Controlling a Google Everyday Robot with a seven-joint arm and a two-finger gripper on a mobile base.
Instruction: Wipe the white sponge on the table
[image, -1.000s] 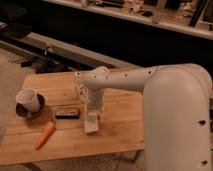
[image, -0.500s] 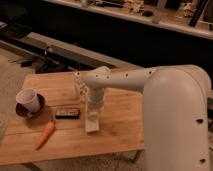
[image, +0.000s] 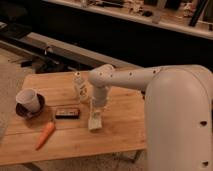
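The whitish fingers of my gripper are above the light wood table (image: 125, 125), near the middle of the top. My gripper (image: 97, 111) comes down from the white arm right above them and is shut with no sponge in it, clear of the table. The fingers show below the wrist.
A small whitish patterned bottle (image: 80, 86) stands just left of the arm. A black bar (image: 67, 113) lies left of the gripper. A white cup on a dark saucer (image: 28, 102) is at the left edge, and a carrot (image: 45, 135) lies near the front left.
The gripper has shifted very slightly to the right above the table. The other objects have not moved.
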